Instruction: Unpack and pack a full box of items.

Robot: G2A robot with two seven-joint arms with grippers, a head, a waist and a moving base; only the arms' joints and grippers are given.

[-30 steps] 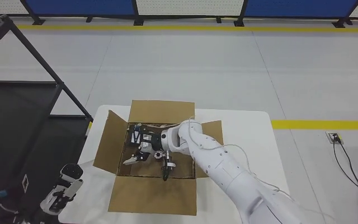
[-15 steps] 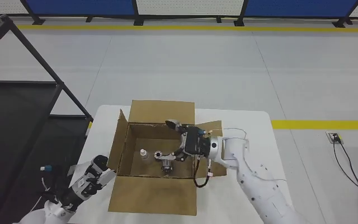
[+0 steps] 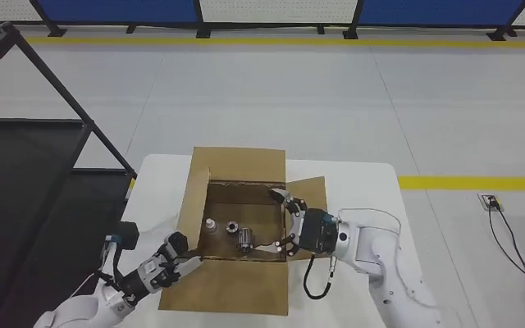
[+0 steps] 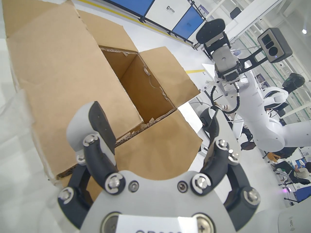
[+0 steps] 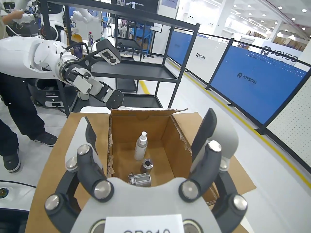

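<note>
Cardboard box point(image 3: 238, 164) stands open on the white table point(image 3: 361, 176), its flaps spread outward, only the left flap raised and leaning inward over the opening. On the bottom I see three things close together. A small spray bottle point(image 5: 141, 146) stands upright toward the left wall, a short metal cylinder point(image 5: 147, 165) is just beside it, and a larger metal part point(image 5: 141, 179) lies on its side nearby. The right gripper point(image 3: 284, 220) hangs at the right wall of the box, over the rim, its fingers wide apart and holding nothing. The left gripper point(image 4: 155, 120) is outside the box, near the left corner on the robot's side. Its fingers are also apart, with nothing between them. Whether it touches the cardboard I cannot tell.
</note>
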